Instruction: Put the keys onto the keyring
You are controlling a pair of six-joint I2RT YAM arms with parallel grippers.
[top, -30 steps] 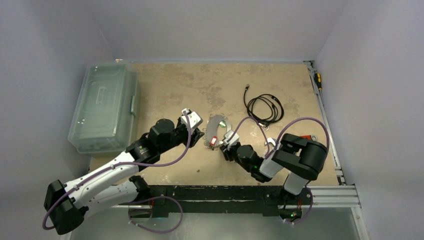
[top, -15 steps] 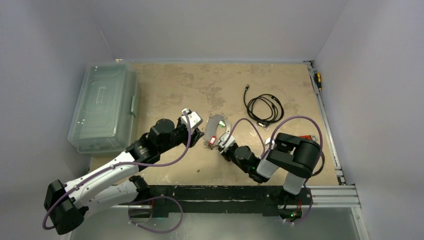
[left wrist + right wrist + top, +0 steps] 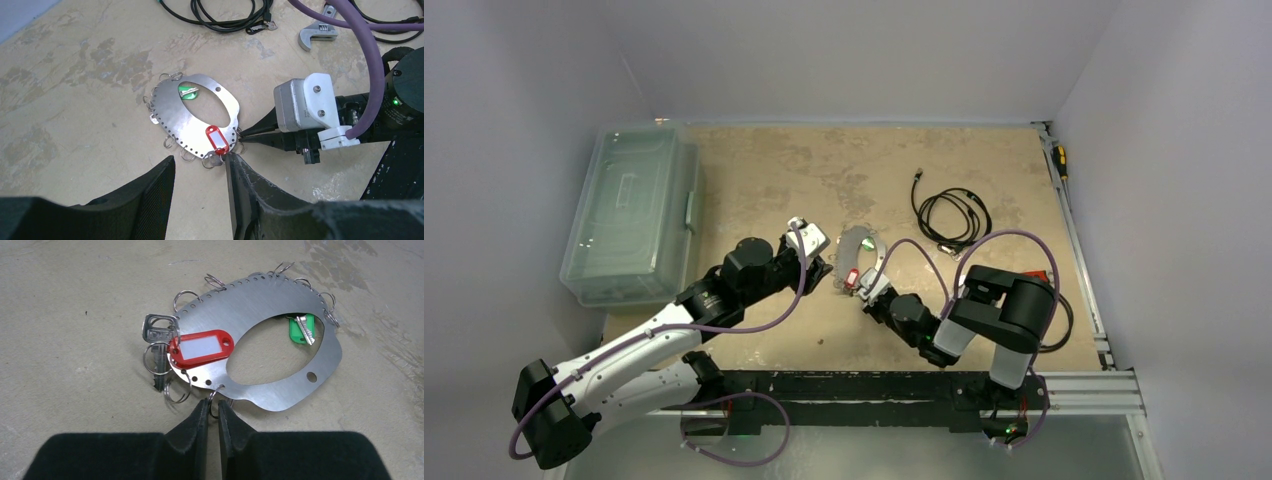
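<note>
From above, the left gripper (image 3: 826,274) is held well above the table (image 3: 754,170), its arm stretched forward from the near-left corner. The right gripper (image 3: 865,286) reaches in from the other side on a sharply folded arm. The keyring (image 3: 861,244) lies flat between them.

The left wrist camera shows the left gripper (image 3: 200,161) released, fingers apart with nothing between them. One fingertip (image 3: 231,159) only appears beside the keyring (image 3: 172,107), well above it, near its red-tagged key (image 3: 216,140). The right gripper (image 3: 241,134) meets the plate's rim (tips drawn to a point). A green key (image 3: 188,92) lies inside the oval hole.

At the right wrist, the right gripper (image 3: 213,407) is pinched almost together on a small split ring (image 3: 215,390) at the near edge of the keyring (image 3: 280,385). The red-tagged key (image 3: 200,347) and green key (image 3: 301,327) lie beyond it.
</note>
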